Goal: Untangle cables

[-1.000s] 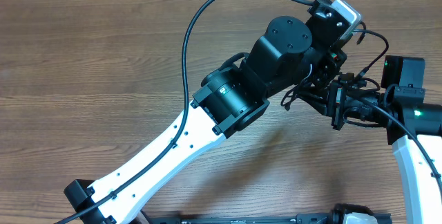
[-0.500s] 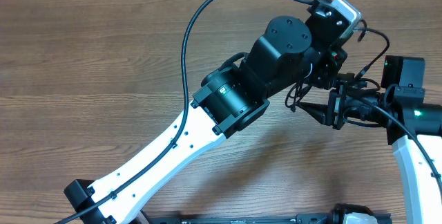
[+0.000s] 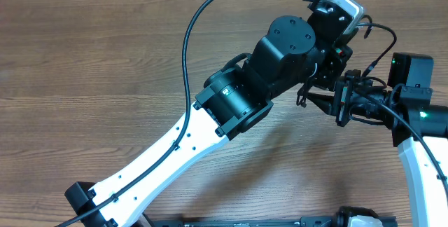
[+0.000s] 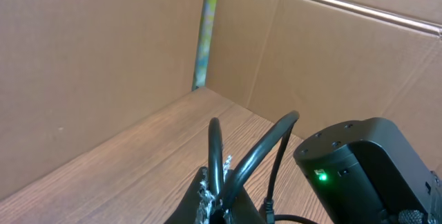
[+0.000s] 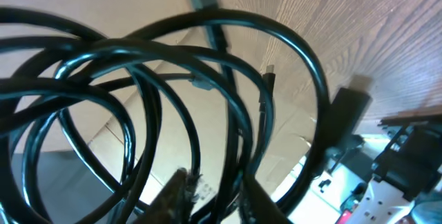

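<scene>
Firmly, the left pincer (image 4: 217,200) clamps the looped cables (image 4: 216,148).

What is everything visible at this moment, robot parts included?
cables: several tangled loops, exact count unclear, black, held up between the grippers
table: one, brown wood grain, under both arms
cardboard walls: brown, behind the table
left arm: one, white and black, reaching from lower left
right arm: one, white and black, at right
left gripper: black, shut on the cables
right gripper: black, at the loops; open or shut unclear
</scene>
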Motion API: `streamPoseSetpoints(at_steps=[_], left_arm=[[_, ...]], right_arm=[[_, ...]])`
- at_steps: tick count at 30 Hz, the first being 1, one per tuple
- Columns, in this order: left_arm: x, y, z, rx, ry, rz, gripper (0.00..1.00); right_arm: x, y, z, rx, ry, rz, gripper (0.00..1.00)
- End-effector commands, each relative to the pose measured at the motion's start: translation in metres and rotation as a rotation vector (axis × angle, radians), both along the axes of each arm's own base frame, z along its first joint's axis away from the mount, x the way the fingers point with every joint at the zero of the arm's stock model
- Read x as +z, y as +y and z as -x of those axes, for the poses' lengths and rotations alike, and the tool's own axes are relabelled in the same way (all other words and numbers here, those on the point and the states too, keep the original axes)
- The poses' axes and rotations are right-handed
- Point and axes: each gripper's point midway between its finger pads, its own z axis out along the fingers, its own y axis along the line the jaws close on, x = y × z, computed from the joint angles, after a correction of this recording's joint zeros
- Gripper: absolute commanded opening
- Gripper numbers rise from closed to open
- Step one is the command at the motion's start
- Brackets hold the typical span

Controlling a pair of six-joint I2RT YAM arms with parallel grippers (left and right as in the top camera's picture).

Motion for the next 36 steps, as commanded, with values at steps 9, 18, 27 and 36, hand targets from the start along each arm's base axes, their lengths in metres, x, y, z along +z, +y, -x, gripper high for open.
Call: streamPoseSetpoints(at_steps=[9,18,27,36], left_arm=[[0.006,-0.001,0.003,0.0,0.019,0.023,0.04],[0.001,0.0,0.003,0.001,0.028,0.008,0.04],[-0.001,0.001,0.002,0.007,0.032,0.001,0.04],[-0.029,0.027,-0.019,0.173,0.121,-0.078,0.04]], right_arm=[[0.005,0.0,-0.003,-0.003,-0.02,0.009,0.14],[0.005,-0.001,-0.003,-0.005,-0.02,0.013,0.06],[0.003,-0.002,-0.004,0.008,-0.061,0.045,0.04],[-0.022,-0.016,-0.003,-0.032,-0.033,0.188,0.04]])
